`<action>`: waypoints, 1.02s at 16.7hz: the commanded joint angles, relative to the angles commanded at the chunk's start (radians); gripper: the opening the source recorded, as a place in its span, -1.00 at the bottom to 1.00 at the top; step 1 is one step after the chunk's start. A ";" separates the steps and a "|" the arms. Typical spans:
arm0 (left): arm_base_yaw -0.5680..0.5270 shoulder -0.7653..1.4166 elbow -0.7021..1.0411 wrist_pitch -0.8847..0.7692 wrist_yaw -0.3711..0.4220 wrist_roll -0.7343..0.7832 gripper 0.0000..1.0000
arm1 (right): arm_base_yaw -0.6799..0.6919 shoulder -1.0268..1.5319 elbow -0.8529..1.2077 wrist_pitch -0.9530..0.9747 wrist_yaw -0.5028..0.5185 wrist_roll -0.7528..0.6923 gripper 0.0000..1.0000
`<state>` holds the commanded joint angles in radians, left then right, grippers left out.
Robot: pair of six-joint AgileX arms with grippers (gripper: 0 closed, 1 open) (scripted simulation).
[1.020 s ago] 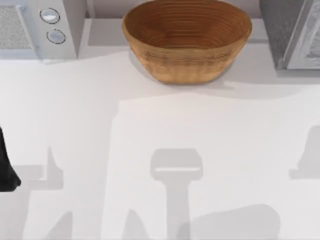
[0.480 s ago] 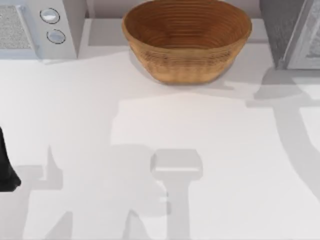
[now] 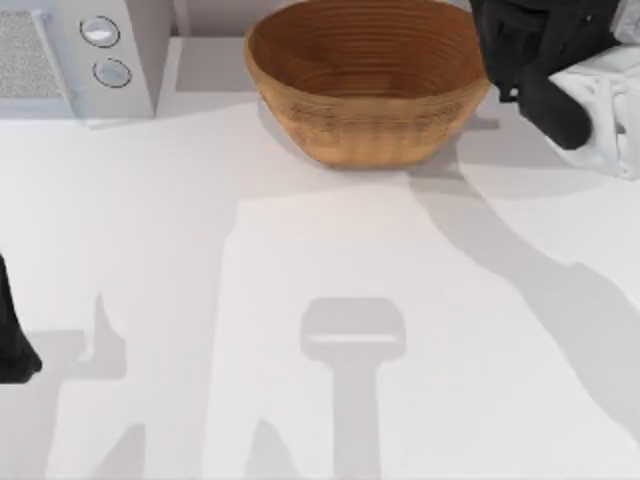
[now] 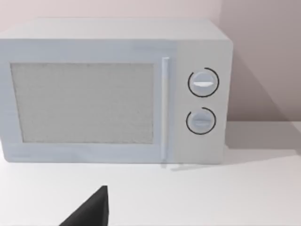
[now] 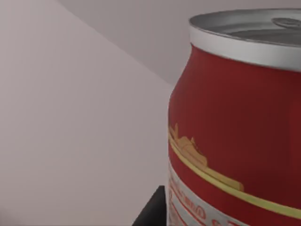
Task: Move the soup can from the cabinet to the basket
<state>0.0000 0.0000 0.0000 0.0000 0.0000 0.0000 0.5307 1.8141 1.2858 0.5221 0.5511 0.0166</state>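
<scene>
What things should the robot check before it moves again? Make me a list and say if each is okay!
1. Soup can right in front of the right wrist camera: ok.
2. Fingers closed firmly on the can: cannot tell.
3. Right arm beside the basket's right rim at the top view's upper right: ok.
4. Basket with nothing inside, ready for the can: ok.
5. Left arm parked at the table's left edge, facing the microwave, out of the way: ok.
6. Can already in the basket: not ok.

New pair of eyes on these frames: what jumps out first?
The red soup can with its silver lid looms close in the right wrist view. From above, the right arm's dark pincer sits at the table's far right, beside the woven basket. The left pincer is parked at the left edge.
</scene>
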 joint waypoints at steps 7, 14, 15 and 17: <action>0.000 0.000 0.000 0.000 0.000 0.000 1.00 | 0.090 0.309 0.219 0.091 0.091 0.003 -1.00; 0.000 0.000 0.000 0.000 0.000 0.000 1.00 | 0.083 0.327 0.228 0.089 0.085 0.005 -1.00; 0.000 0.000 0.000 0.000 0.000 0.000 1.00 | 0.079 0.341 0.246 0.088 0.081 0.004 -1.00; 0.000 0.000 0.000 0.000 0.000 0.000 1.00 | 0.069 0.374 0.287 0.085 0.072 0.003 -1.00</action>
<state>0.0000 0.0000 0.0000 0.0000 0.0000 0.0000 0.6001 2.1879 1.5728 0.6073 0.6228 0.0194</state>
